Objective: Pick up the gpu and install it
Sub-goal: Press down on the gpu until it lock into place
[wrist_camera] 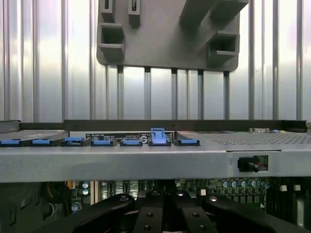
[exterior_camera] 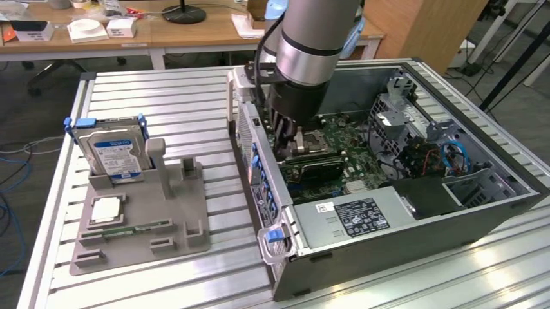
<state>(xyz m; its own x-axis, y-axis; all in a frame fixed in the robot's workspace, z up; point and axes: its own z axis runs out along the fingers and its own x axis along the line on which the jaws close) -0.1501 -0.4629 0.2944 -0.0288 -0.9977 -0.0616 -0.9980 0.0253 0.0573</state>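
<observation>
Hovering inside computer case (exterior_camera: 507, 193) — gripper (exterior_camera: 288, 132) shut

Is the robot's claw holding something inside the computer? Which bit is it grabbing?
It cannot be told. The gripper is shut and reaches down inside the computer case, above the motherboard, but whatever may be between its fingers is hidden.

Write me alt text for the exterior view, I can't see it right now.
The robot arm reaches down into an open computer case on a slatted metal table, its shut gripper low over the motherboard. On the exterior view's left, a grey parts holder carries an upright hard drive.
</observation>
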